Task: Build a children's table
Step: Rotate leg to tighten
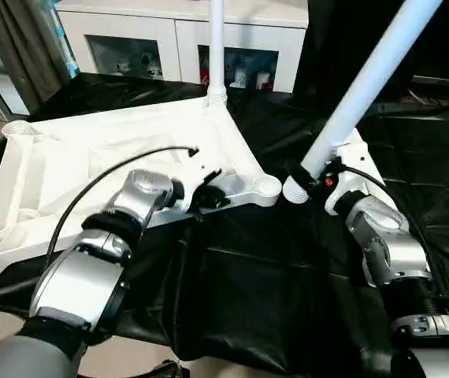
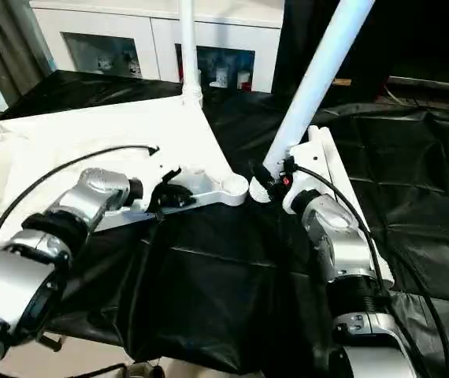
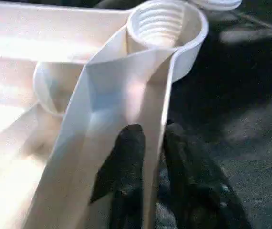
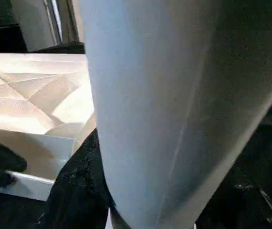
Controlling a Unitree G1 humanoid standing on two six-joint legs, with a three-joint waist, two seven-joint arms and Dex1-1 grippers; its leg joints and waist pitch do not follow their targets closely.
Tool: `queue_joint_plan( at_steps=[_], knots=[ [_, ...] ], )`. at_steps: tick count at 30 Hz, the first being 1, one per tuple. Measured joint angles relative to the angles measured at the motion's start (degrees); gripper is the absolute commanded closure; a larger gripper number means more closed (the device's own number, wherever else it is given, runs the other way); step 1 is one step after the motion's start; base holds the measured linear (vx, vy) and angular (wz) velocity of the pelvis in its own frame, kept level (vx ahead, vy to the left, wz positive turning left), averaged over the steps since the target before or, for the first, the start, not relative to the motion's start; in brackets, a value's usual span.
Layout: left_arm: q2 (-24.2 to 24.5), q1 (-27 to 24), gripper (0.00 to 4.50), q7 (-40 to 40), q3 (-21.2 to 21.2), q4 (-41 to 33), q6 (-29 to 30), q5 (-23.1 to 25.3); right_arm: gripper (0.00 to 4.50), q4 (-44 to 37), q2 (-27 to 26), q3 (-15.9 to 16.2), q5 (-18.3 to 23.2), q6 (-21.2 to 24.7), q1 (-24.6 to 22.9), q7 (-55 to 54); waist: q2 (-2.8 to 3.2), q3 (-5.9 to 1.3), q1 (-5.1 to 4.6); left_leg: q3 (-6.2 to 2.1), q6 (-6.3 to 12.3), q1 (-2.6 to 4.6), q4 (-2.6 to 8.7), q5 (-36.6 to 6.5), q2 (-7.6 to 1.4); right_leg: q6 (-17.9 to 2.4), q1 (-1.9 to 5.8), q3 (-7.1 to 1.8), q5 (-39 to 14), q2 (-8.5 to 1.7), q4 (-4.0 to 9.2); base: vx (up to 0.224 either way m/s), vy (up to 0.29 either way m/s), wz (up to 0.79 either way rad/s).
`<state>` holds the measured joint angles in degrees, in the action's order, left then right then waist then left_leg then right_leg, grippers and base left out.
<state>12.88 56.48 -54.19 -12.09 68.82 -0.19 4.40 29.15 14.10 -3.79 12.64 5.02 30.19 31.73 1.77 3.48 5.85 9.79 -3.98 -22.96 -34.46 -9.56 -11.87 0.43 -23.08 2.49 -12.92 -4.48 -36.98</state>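
The children's table top [image 1: 90, 150] lies upside down on the black cloth, ribbed side up. One white leg [image 1: 217, 47] stands upright in its far right corner socket. My left gripper [image 1: 209, 193] is at the near rim, just left of the near right corner socket [image 1: 266, 187]. In the left wrist view its two black fingers [image 3: 129, 157] pinch the thin rim wall from both sides. My right gripper [image 1: 319, 177] is shut on a second white leg [image 1: 374, 71], tilted up to the right. That leg's lower end [image 1: 295, 189] sits just right of the near right socket.
The black-draped work table [image 1: 272, 268] extends to the front and right. Its front edge runs under my forearms. A white cabinet [image 1: 177, 31] with glass doors stands behind the table. A black cable [image 1: 114, 169] arcs over my left forearm.
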Motion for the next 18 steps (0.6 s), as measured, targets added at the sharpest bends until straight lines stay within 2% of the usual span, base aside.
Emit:
queue_joint_plan(
  at_steps=[2, 3, 10, 14, 16, 18],
  knots=[
    [-0.01, 0.00, 3.95, -0.30, 0.16, 0.00, -0.29, -0.07, 2.63, -0.03, 0.19, 0.07, 0.01, 0.11, 0.00, 0.50, 0.00, 0.00, 0.00, 0.00, 0.00, 0.00, 0.00, 0.00, 0.00, 0.00, 0.00, 0.00, 0.00, 0.00, 0.00, 0.000, 0.000, 0.00],
    [-0.01, 0.00, 4.16, -0.50, 0.38, 0.00, -0.38, -0.13, 2.63, -0.06, 0.24, 0.19, 0.01, 0.28, 0.03, 0.90, 0.00, 0.00, 0.00, 0.00, 0.00, 0.00, 0.00, 0.00, 0.00, 0.00, 0.00, 0.00, 0.00, 0.00, 0.00, 0.000, 0.000, 0.00],
    [0.28, 0.00, 4.50, -1.20, 0.36, 0.16, -2.00, 0.91, 2.63, -0.96, 0.86, 1.61, 0.00, 1.06, 0.20, 2.81, 0.00, 0.00, -0.06, 0.00, 0.01, 0.00, 0.00, -0.01, 0.00, 0.00, 0.00, 0.00, 0.00, 0.00, 0.02, 0.000, 0.000, 0.00],
    [0.08, 0.00, 4.50, -0.90, -0.02, 0.24, -3.61, 1.56, 2.63, -1.00, 0.86, 2.01, -0.01, 1.10, 0.53, 3.67, 0.00, 0.00, -0.11, 0.01, 0.03, 0.00, 0.00, -0.02, 0.00, 0.00, 0.00, -0.02, 0.00, 0.00, 0.03, 0.000, 0.000, 0.00],
    [-0.20, -0.01, 4.05, -0.61, 0.30, 0.67, -4.10, 1.47, 2.63, -1.00, 0.91, 2.01, -0.01, 1.13, 0.82, 3.72, 0.00, 0.00, -0.16, 0.01, 0.03, 0.00, 0.00, -0.02, 0.00, 0.00, 0.00, -0.01, 0.00, 0.00, 0.02, 0.000, 0.000, 0.00],
    [-0.43, 0.00, 3.91, -0.75, 1.11, 1.19, -4.01, 0.78, 2.63, -1.08, 1.03, 2.01, 0.00, 1.15, 0.88, 3.77, 0.00, 0.00, -0.14, 0.01, 0.03, 0.00, 0.00, -0.02, 0.00, 0.00, 0.00, -0.01, 0.00, 0.00, 0.02, 0.000, 0.000, 0.00]
  ],
)
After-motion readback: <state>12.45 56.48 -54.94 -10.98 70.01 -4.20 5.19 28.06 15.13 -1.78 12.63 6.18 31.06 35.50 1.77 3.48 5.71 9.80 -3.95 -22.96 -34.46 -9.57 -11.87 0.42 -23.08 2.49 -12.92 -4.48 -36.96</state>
